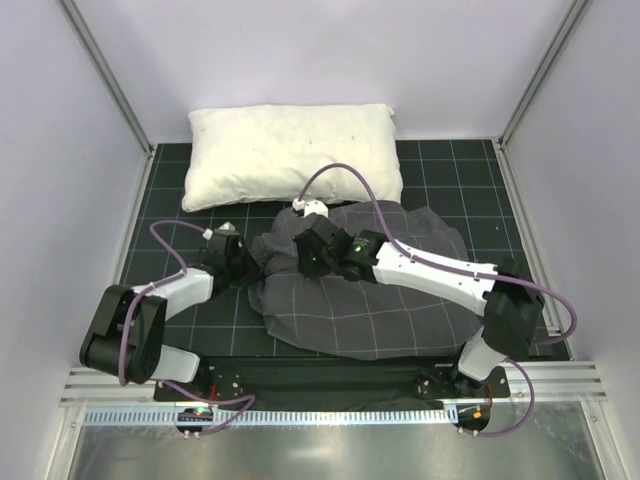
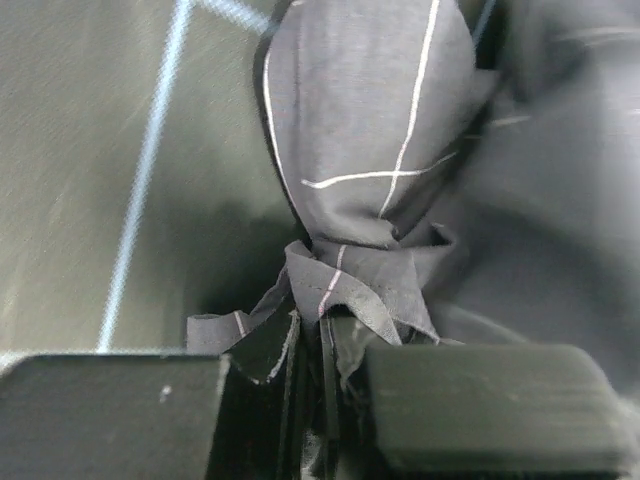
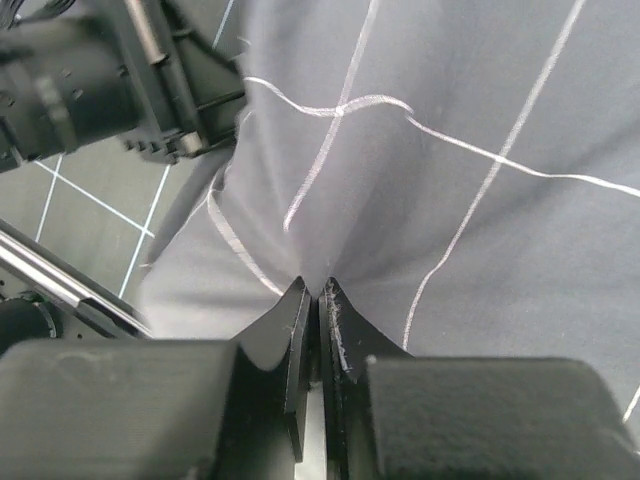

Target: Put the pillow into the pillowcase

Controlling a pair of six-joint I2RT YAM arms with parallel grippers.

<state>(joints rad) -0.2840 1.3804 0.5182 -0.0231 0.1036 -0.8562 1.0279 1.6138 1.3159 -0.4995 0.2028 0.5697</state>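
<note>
The dark grey pillowcase [image 1: 370, 300] with thin light grid lines lies bunched and bulging in the middle of the mat. The cream bear-print pillow is not visible in any view. My left gripper [image 1: 262, 258] is shut on a gathered edge of the pillowcase at its left end; in the left wrist view the hem [image 2: 360, 285] is pinched between the jaws [image 2: 315, 335]. My right gripper [image 1: 305, 255] is shut on a fold of the pillowcase [image 3: 450, 200] close beside the left one; its tips [image 3: 311, 292] pinch the cloth. The left gripper's body shows in the right wrist view [image 3: 120, 80].
A large plain white lumpy pillow [image 1: 290, 155] lies at the back, touching the pillowcase's far edge. The black gridded mat [image 1: 170, 215] covers the table. White walls and metal frame posts [image 1: 105, 75] close the cell on the left, right and back.
</note>
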